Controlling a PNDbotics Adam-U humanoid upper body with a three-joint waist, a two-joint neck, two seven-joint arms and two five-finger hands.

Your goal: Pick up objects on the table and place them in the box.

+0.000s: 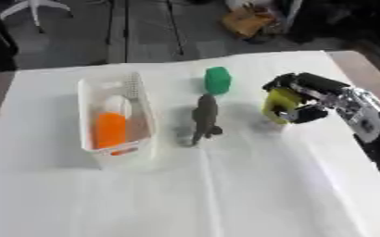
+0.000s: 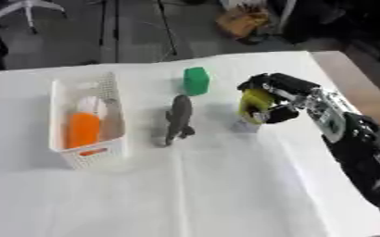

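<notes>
My right hand (image 1: 305,98) comes in from the right side, its fingers curled round a yellow object (image 1: 279,103) held just above the white table (image 1: 250,185). To its left a grey shark-like toy (image 1: 205,118) lies on the cloth. A green block (image 1: 217,79) stands just behind the toy. The white slotted box (image 1: 139,99) sits on the left part of the table, with an orange object (image 1: 110,129) and a white object (image 1: 118,105) inside it. My left hand shows in neither view.
The table's right edge (image 1: 364,78) runs close behind my right arm. Beyond the far edge are a grey floor, stand legs (image 1: 174,32) and a brown bag (image 1: 248,20).
</notes>
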